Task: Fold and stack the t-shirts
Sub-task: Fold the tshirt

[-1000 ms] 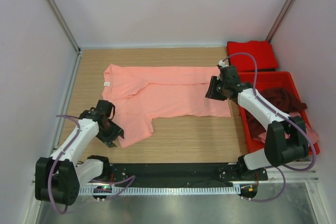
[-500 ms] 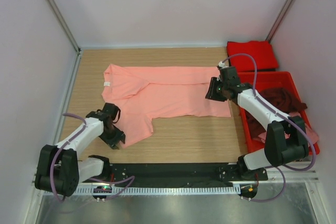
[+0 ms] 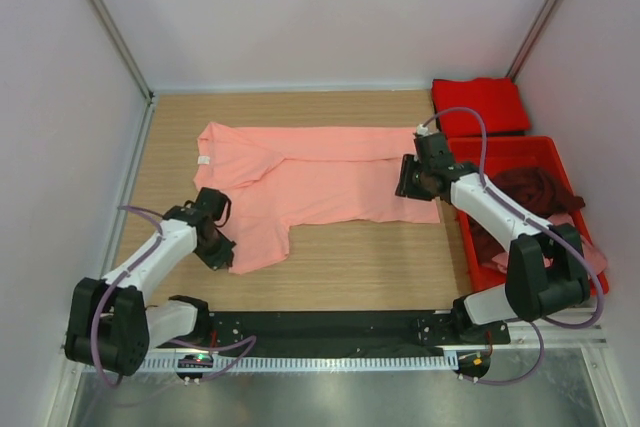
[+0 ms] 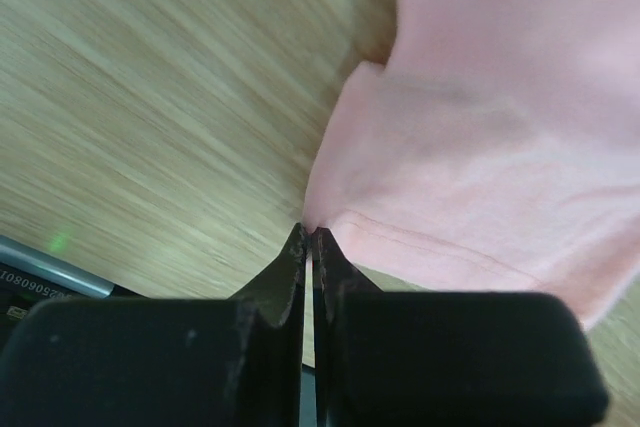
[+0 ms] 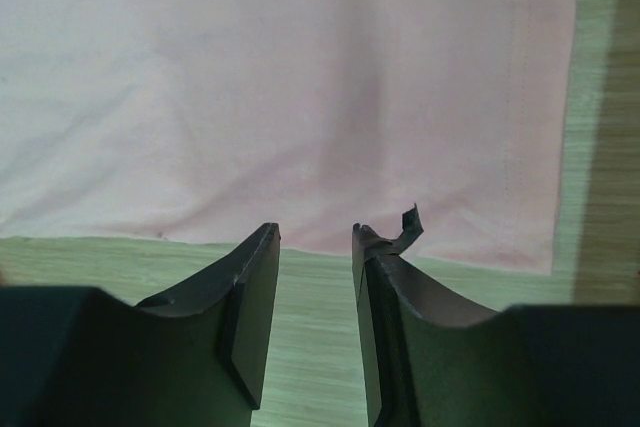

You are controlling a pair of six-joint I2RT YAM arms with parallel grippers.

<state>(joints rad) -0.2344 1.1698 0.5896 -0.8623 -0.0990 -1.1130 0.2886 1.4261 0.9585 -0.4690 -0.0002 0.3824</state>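
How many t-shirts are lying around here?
4: a salmon-pink shirt spread on the table, a bright red shirt folded behind the red bin, a dark maroon shirt and a dusty pink shirt inside the bin. More may be buried there.

The left arm point(image 3: 150, 262) reaches forward and slightly right from its base, elbow low, forearm slanting toward the table's middle. The left gripper point(image 4: 308, 237) points down at the surface, its two fingers pressed together with no gap between the tips. The right arm point(image 3: 490, 209) bends at the elbow and stretches up and to the left. The right gripper point(image 5: 315, 234) tilts downward, jaws partly apart with nothing between them.
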